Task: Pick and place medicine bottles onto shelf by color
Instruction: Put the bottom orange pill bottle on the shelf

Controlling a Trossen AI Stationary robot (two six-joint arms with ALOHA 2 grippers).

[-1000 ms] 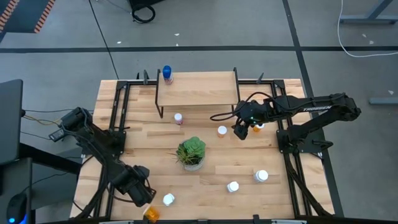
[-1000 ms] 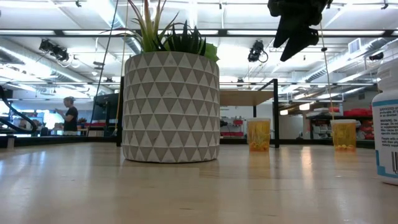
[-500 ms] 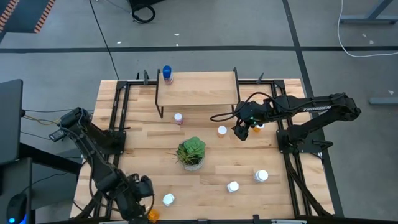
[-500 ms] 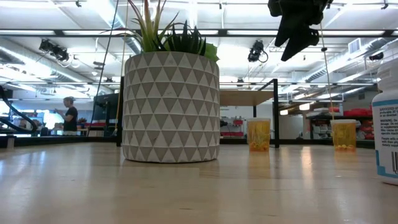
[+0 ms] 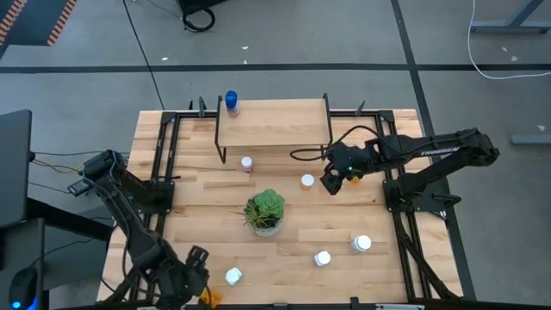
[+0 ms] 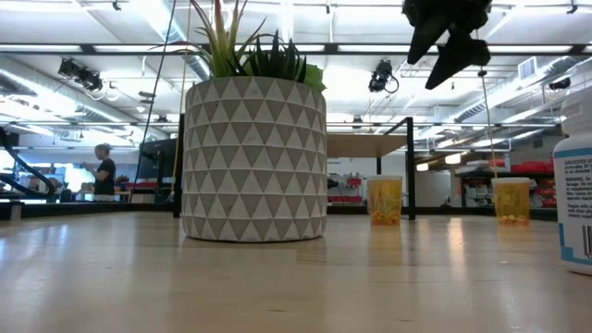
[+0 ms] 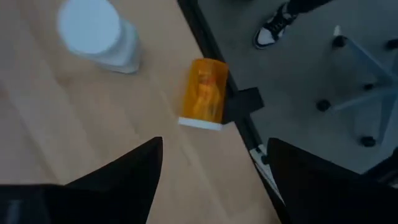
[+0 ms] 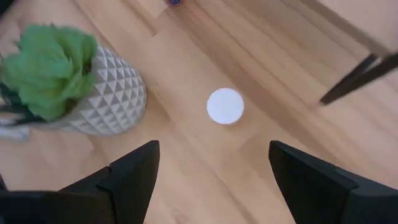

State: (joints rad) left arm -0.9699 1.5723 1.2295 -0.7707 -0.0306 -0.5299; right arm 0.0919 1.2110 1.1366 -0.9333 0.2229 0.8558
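Left gripper (image 7: 214,171) at the bench's near left edge, fingers wide, over a tipped orange bottle (image 7: 203,93). Blue bottle (image 5: 231,102) on the shelf (image 5: 274,122). Right gripper (image 8: 211,168) fingers wide, above a white-capped bottle (image 8: 225,106).

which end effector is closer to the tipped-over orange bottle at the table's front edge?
Left. The left end effector hovers open beside the orange bottle. The right end effector, also open, is across the table near the shelf.
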